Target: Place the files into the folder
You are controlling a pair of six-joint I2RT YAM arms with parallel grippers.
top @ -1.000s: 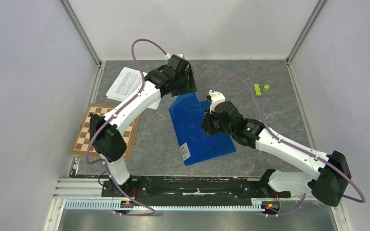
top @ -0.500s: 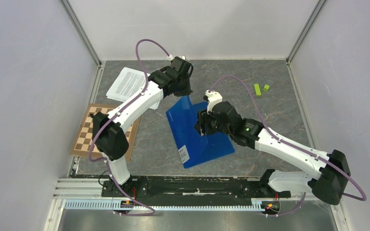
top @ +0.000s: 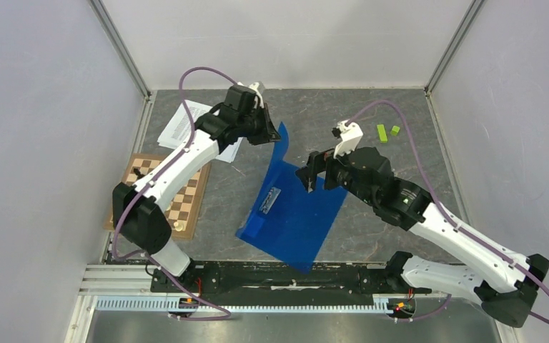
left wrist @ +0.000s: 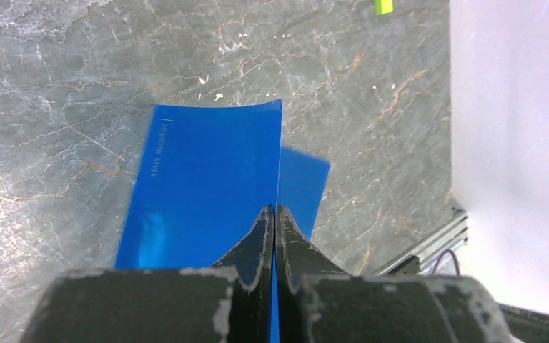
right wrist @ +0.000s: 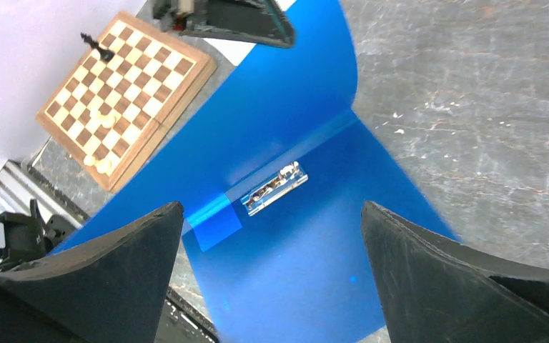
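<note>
Pinching the raised cover of the folder (top: 293, 218), the left end effector (left wrist: 275, 214) could let the slick plastic slip and flop shut; the right end effector (top: 314, 173) gapes wide above its inside, files (top: 184, 125) waiting beside the left one.

1. Bright, even light from overhead; shadows on the table (top: 400, 107) are faint and soft.
2. A pale sheen lies on the blue folder (left wrist: 200, 186).
3. Right wrist view: the near fingers (right wrist: 457, 279) look slightly soft.
</note>
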